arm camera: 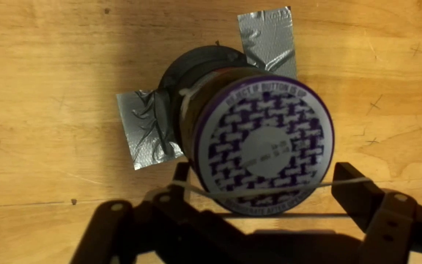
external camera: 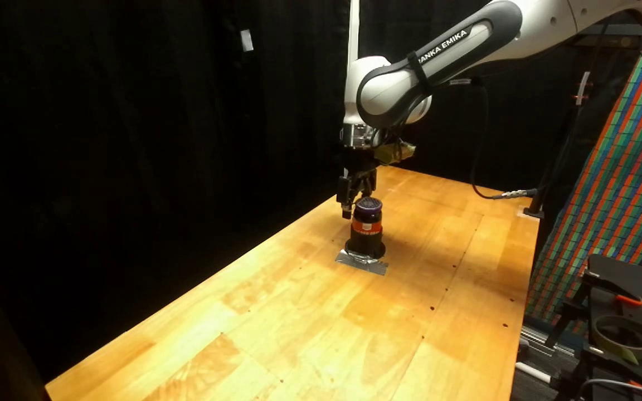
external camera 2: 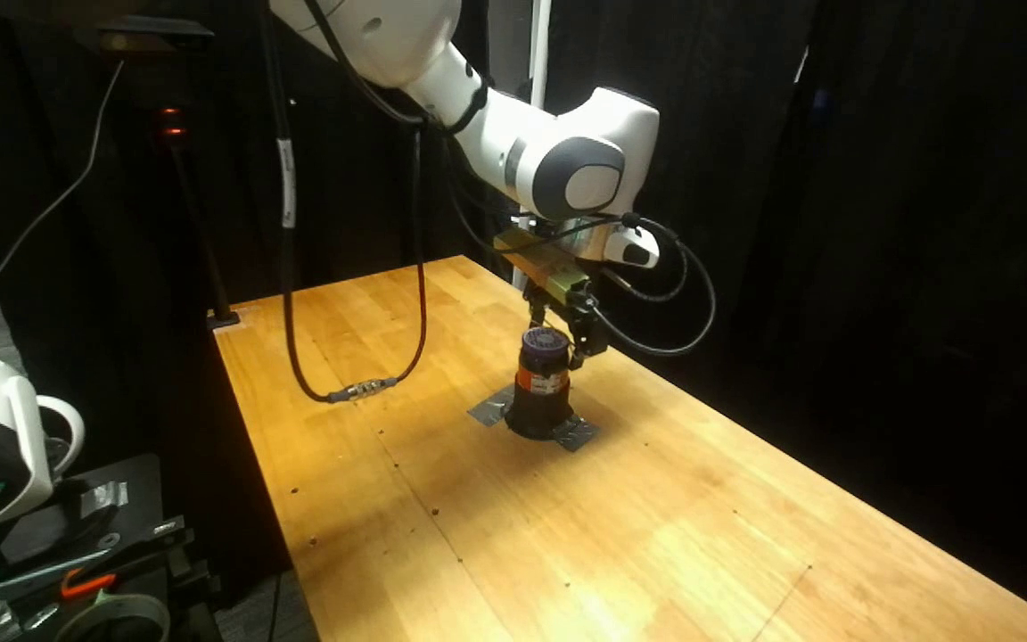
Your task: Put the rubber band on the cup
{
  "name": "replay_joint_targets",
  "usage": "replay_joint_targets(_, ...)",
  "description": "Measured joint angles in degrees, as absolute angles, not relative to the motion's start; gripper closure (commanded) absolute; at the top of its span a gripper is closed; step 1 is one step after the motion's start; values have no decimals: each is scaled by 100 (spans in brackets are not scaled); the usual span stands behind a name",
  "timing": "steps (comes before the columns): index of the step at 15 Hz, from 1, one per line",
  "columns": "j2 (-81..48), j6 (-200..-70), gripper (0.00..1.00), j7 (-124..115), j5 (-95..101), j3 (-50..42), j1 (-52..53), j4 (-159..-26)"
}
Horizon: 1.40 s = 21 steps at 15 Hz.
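The cup is a dark jar-like cylinder with an orange band and a purple-rimmed lid. It stands upright on the table in both exterior views (external camera: 366, 228) (external camera 2: 542, 382), and its lid fills the middle of the wrist view (arm camera: 266, 146). My gripper (arm camera: 264, 178) is open, pointing down, with its fingertips on either side of the lid's near part. It also shows in both exterior views (external camera: 356, 204) (external camera 2: 558, 335), just behind the cup top. A pale rubber band (arm camera: 260, 191) is stretched between the two fingers. One strand crosses over the lid; a darker strand runs by its lower edge.
The cup's black base is fixed to the wooden table (external camera: 298, 334) by silver tape (external camera: 363, 263). A cable (external camera 2: 289, 294) hangs to the table top in an exterior view. A side cart with a tape roll (external camera: 625, 337) stands beside the table.
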State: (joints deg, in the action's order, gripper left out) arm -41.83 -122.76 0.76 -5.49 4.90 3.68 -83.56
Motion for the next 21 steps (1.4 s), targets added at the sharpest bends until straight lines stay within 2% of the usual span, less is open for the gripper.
replay_joint_targets(5,-4200,-11660,0,130,46,461,524,-8301)
replay_joint_targets(10,-4063,-11638,0,135,570,440,697,-8499)
replay_joint_targets(16,-3168,-12035,0,134,838,443,775,-9859)
replay_joint_targets(19,-2682,-12696,0,130,875,443,775,-10702)
replay_joint_targets(20,-2536,-13018,25,121,911,439,775,-10989)
replay_joint_targets(21,-2399,-13404,26,83,1001,434,775,-11280)
